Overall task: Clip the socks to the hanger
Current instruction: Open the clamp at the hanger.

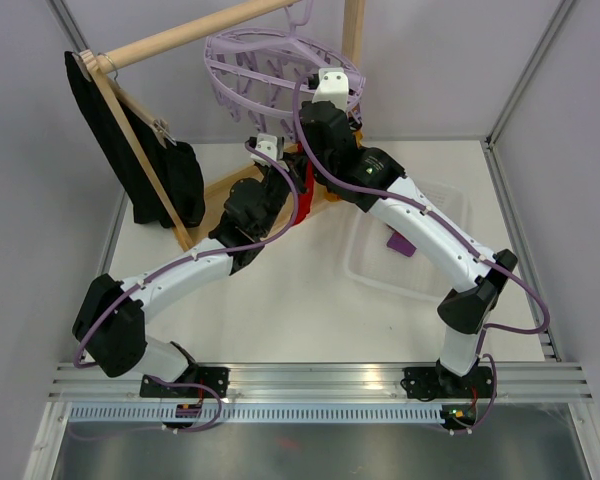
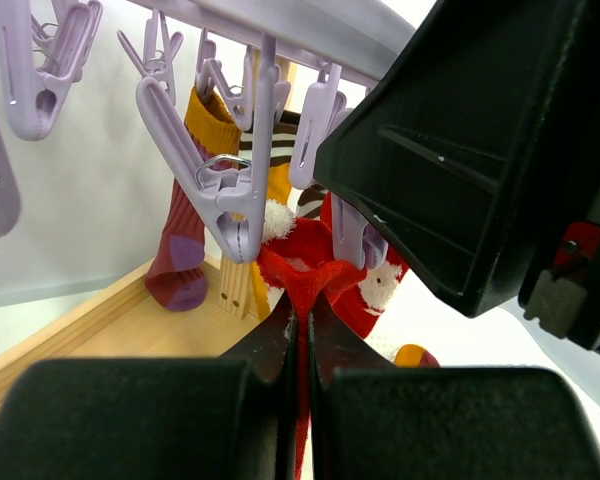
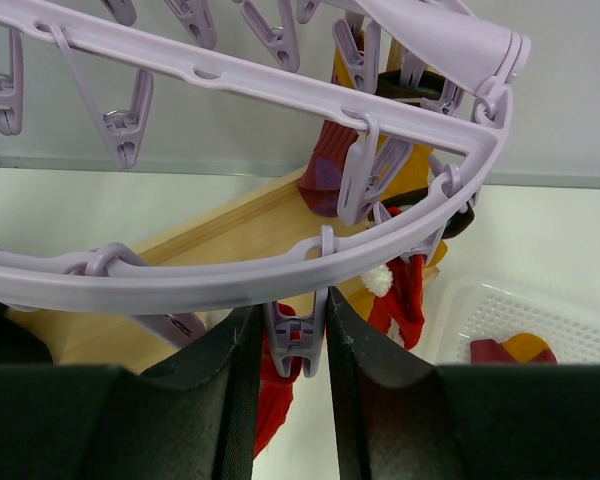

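Note:
The lavender hanger [image 1: 260, 60] hangs from the wooden rack; its ring also crosses the right wrist view [image 3: 280, 85]. My left gripper [image 2: 305, 312] is shut on a red sock with white bits [image 2: 315, 268] and holds its top edge up just below the pegs [image 2: 230, 195]. The sock shows red in the top view [image 1: 305, 192]. My right gripper [image 3: 293, 330] is shut on a lavender peg [image 3: 295, 335] on the ring's near edge, with the red sock right beneath it. A mustard and maroon sock [image 2: 185, 200] hangs clipped behind. Another red sock [image 3: 405, 290] hangs to the right.
A clear plastic tray [image 1: 420, 265] on the right holds a maroon and yellow sock [image 3: 510, 350]. A black garment [image 1: 140, 150] hangs on a wooden hanger at the left. The rack's wooden base bar [image 2: 70, 325] runs under the hanger. The right gripper's body [image 2: 480, 150] looms close at my left wrist's right.

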You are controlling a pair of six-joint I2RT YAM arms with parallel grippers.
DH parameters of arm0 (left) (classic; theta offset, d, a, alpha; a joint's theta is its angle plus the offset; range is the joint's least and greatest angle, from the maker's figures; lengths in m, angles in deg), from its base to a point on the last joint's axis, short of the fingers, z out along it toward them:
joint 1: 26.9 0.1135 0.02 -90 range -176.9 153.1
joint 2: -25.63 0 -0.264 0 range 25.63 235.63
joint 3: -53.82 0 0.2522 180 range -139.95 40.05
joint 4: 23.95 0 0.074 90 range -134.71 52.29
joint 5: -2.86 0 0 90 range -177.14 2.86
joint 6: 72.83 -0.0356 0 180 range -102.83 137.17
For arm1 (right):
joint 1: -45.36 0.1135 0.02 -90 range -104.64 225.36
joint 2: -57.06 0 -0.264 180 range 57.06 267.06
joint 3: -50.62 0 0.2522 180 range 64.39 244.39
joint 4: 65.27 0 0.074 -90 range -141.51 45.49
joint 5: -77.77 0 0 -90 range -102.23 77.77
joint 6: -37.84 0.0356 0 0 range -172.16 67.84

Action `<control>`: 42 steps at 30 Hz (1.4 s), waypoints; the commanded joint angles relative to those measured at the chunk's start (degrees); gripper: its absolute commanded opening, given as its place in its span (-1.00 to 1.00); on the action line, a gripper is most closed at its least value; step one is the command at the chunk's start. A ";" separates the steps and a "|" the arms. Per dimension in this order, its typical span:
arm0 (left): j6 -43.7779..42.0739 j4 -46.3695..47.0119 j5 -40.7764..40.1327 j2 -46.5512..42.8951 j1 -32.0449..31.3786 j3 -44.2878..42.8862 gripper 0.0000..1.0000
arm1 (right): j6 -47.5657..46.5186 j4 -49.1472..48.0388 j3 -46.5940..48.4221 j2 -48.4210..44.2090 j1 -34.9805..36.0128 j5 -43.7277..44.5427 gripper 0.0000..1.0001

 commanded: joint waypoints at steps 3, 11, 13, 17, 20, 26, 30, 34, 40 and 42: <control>1.88 3.64 0.78 -0.23 -0.23 -1.56 -0.95 | 0.63 0.30 2.33 -0.77 0.04 -0.06 -0.99; 3.29 4.34 1.31 0.12 -0.23 -2.17 -0.95 | 0.55 0.30 2.15 -0.86 -0.04 0.20 -0.99; 3.55 4.34 1.57 0.12 -0.23 -2.35 -0.95 | 0.55 0.30 2.15 -0.77 -0.04 0.29 -0.99; 4.08 4.51 1.92 -0.32 -0.32 -2.52 -0.95 | 0.55 0.21 2.06 -0.69 0.04 0.37 -0.99; 4.34 4.60 2.10 -0.67 -0.32 -2.53 -0.95 | 0.55 0.12 1.97 -0.77 -0.04 0.37 -0.99; 5.84 4.78 2.98 -1.20 -0.32 -2.53 -0.95 | 0.20 -0.49 1.19 -0.86 -0.04 1.25 -0.99; 6.45 4.95 3.33 -1.64 -0.32 -2.44 -0.95 | -0.15 -1.72 -0.31 -1.56 -0.04 1.52 -0.99; 6.81 5.04 3.07 -1.99 -0.32 -2.35 -0.95 | -0.33 -1.81 -0.57 -1.65 -0.04 1.78 -0.99; 6.98 5.39 2.80 -2.25 -0.32 -2.44 -0.95 | -0.77 -2.60 -1.89 -2.27 0.04 2.48 -0.99; 6.98 5.31 2.72 -2.25 -0.32 -2.53 -0.95 | -0.86 -2.69 -2.07 -2.44 -0.04 2.57 -0.99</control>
